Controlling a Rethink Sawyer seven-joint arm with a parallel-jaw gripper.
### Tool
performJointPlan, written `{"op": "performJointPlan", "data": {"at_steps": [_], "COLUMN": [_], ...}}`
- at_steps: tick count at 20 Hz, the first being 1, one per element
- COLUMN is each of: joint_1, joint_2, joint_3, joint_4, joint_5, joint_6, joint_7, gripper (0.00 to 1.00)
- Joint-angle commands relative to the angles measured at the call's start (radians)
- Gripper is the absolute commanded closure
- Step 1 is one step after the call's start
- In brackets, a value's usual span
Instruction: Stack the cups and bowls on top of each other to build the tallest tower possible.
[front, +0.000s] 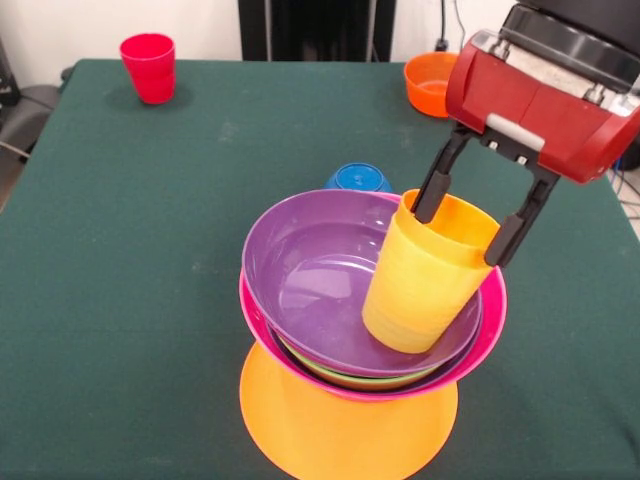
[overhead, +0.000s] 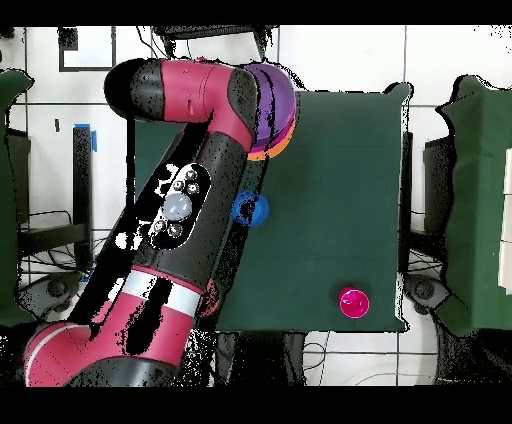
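A tower (front: 365, 340) of nested bowls is seen near the front edge of the green table (front: 150, 250), with a wide orange bowl (front: 340, 430) turned upside down as its base. Upon this base a large pink bowl (front: 490, 320) is seated, and a lime green rim (front: 330, 372) is just visible beneath the purple bowl (front: 310, 280) that forms the uppermost layer. An orange-yellow cup (front: 425, 275) is found tilted inside the purple bowl, its base resting on the bowl's inner surface and its mouth leaning toward the gripper (front: 470, 215). The two black fingers (front: 430, 190) are closed on the cup's rim, one finger inside the mouth and the other on the outside wall. A small blue bowl (front: 357, 178) is placed upside down just behind the tower. A red cup (front: 149, 67) is standing upright at a far corner of the table, well apart from the tower, and a red-orange bowl (front: 430, 82) is located at the opposite far edge, partly hidden by the gripper body. In the overhead view the tower is largely covered by the arm (overhead: 190, 200).
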Motion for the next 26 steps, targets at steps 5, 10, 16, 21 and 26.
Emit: {"op": "performJointPlan", "data": {"at_steps": [5, 10, 16, 21, 26], "joint_1": [0.014, 0.016, 0.013, 0.01, 0.009], "joint_2": [-0.061, -0.059, -0.058, -0.069, -0.073], "joint_3": [0.068, 0.07, 0.08, 0.103, 0.152], "joint_4": [0.117, 0.12, 0.128, 0.146, 0.189], "joint_5": [-0.025, -0.028, -0.027, -0.015, 0.013], "joint_6": [0.068, 0.05, 0.028, 0.034, -0.009], "joint_7": [0.155, 0.162, 0.165, 0.163, 0.175], "gripper": [0.0, 0.0, 0.0, 0.0, 0.0]}}
